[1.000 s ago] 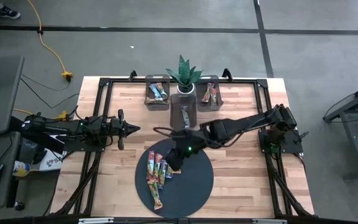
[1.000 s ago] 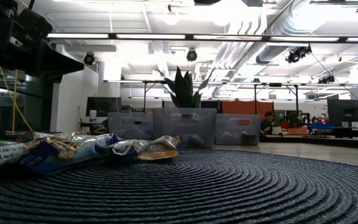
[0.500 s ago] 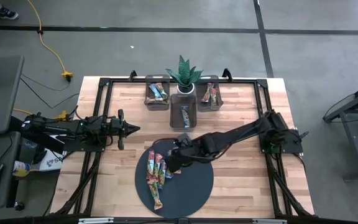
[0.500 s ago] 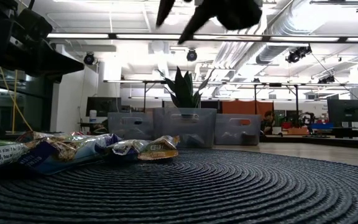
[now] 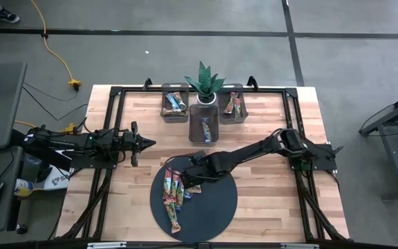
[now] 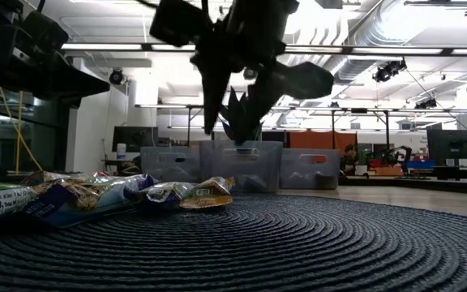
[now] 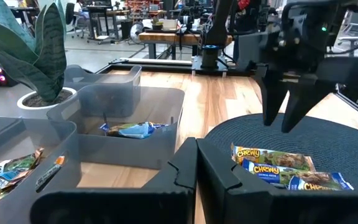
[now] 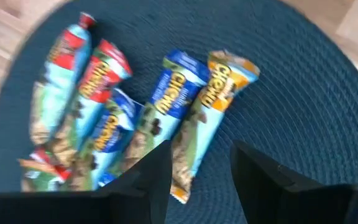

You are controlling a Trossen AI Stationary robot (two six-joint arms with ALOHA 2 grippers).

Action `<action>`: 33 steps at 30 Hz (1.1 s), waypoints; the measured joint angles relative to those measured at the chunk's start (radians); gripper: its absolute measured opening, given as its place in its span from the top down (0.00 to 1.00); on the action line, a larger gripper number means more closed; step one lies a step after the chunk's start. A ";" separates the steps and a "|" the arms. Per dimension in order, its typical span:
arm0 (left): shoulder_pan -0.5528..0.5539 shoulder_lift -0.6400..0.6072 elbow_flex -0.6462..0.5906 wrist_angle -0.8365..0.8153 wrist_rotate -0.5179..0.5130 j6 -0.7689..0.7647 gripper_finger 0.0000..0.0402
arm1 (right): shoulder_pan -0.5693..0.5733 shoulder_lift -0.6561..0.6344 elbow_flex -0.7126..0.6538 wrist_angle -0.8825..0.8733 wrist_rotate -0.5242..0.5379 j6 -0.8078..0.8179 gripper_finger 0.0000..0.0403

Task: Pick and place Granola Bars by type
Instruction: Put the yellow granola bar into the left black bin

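Pale wooden-plank bench framed in black rails, carrying a large dark round woven disc near the front edge. On the disc's left part, a cluster of glossy multicoloured wrapped granola bars, lying side by side and partly overlapping; from the right wrist, red-ended, blue and orange-ended "Chewy" wrappers visible, the orange-ended bar outermost, just beside a blue one.

Right gripper reaching from the right side of the bench, poised over the bar cluster at the disc's upper left; fingers apart, nothing between them, seen in the low view hanging clear above the bars, not touching. In the right wrist view, the two dark fingers straddling the lower end of the orange-ended bar from above.

Left gripper parked over the left side of the bench, well apart from the disc, pointing toward the centre; fingers together, nothing held.

At the back of the bench, three translucent grey rectangular bins: left bin, right bin, and centre bin slightly forward, each with wrapped bars inside. Green spiky potted plant in a white pot between the left and right bins, behind the centre bin.
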 joint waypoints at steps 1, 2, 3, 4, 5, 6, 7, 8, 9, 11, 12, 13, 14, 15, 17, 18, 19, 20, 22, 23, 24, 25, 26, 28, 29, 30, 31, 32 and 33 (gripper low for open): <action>0.000 0.000 0.000 0.000 0.000 0.000 1.00 | -0.002 0.006 0.000 -0.002 -0.003 0.002 0.64; 0.000 0.000 0.000 0.000 0.000 0.000 1.00 | -0.005 0.010 0.000 -0.003 -0.011 0.003 0.64; 0.000 0.000 0.000 0.000 0.000 0.000 1.00 | -0.006 0.016 0.000 -0.003 -0.025 0.002 0.64; 0.000 0.000 0.000 0.000 0.000 0.000 1.00 | -0.007 0.022 0.000 0.000 -0.034 -0.004 0.64; 0.000 0.000 0.000 0.000 0.000 0.000 1.00 | -0.007 0.028 0.000 0.005 -0.040 -0.006 0.64; 0.000 0.000 0.000 0.000 0.000 0.000 1.00 | -0.007 0.031 0.000 0.009 -0.042 -0.007 0.63; 0.000 0.000 0.000 0.000 0.000 0.000 1.00 | -0.007 0.032 0.000 0.011 -0.041 -0.008 0.63; 0.000 0.000 0.000 0.000 0.000 0.000 1.00 | -0.007 0.032 0.000 0.012 -0.040 -0.008 0.61; 0.000 0.000 0.000 0.000 0.000 0.000 1.00 | -0.007 0.032 0.000 0.012 -0.038 -0.008 0.60; 0.000 0.000 0.000 0.000 0.000 0.000 1.00 | -0.007 0.032 0.000 0.012 -0.029 -0.008 0.56; 0.000 0.000 0.000 0.000 0.000 0.000 1.00 | -0.007 0.032 0.000 0.011 -0.020 -0.008 0.53; 0.000 0.000 0.000 0.000 0.000 0.000 1.00 | -0.008 0.032 0.000 0.012 -0.016 -0.007 0.51; 0.000 0.000 0.000 0.000 0.000 0.000 1.00 | -0.009 0.032 0.000 0.014 -0.015 -0.007 0.50; 0.000 0.000 0.000 0.000 0.000 0.000 1.00 | -0.011 0.032 0.000 0.014 -0.021 -0.007 0.48; 0.000 0.000 0.000 0.000 0.000 0.000 1.00 | -0.014 0.037 0.000 0.015 -0.028 -0.008 0.46; 0.000 0.000 0.000 0.000 0.000 0.000 1.00 | -0.014 0.038 0.000 0.015 -0.030 -0.008 0.45; 0.000 0.000 0.000 0.000 0.000 0.000 1.00 | -0.016 0.040 0.000 0.015 -0.031 -0.008 0.44; 0.000 0.000 0.000 0.000 0.000 0.000 1.00 | -0.016 0.040 0.000 0.015 -0.030 -0.008 0.44; 0.000 0.000 0.000 0.000 0.000 0.000 1.00 | -0.019 0.043 0.000 0.018 -0.019 -0.008 0.44; 0.000 0.000 0.000 0.000 0.000 0.000 1.00 | -0.021 0.045 0.000 0.017 -0.016 -0.009 0.45; 0.000 0.000 0.000 0.000 0.000 0.000 1.00 | -0.024 0.047 0.000 0.017 -0.016 -0.008 0.45; 0.000 0.000 0.000 0.000 0.000 0.000 1.00 | -0.025 0.049 0.000 0.017 -0.016 -0.008 0.45; 0.000 0.000 0.000 0.000 0.000 0.000 1.00 | -0.027 0.053 0.000 0.023 -0.017 -0.009 0.45; 0.000 0.000 0.000 0.000 0.000 0.000 1.00 | -0.031 0.059 0.000 0.030 -0.026 -0.012 0.45; 0.000 0.000 0.000 0.000 0.000 0.000 1.00 | -0.032 0.065 0.000 0.030 -0.031 -0.016 0.44; 0.000 0.000 0.000 0.000 0.000 0.000 1.00 | -0.033 0.070 0.000 0.034 -0.031 -0.018 0.44; 0.000 0.000 0.000 0.000 0.000 0.000 1.00 | -0.034 0.073 0.000 0.034 -0.033 -0.019 0.44; 0.000 0.000 0.000 0.000 0.000 0.000 1.00 | -0.034 0.074 0.000 0.034 -0.036 -0.021 0.44; 0.000 0.000 0.000 0.000 0.000 0.000 1.00 | -0.034 0.074 0.000 0.035 -0.035 -0.025 0.44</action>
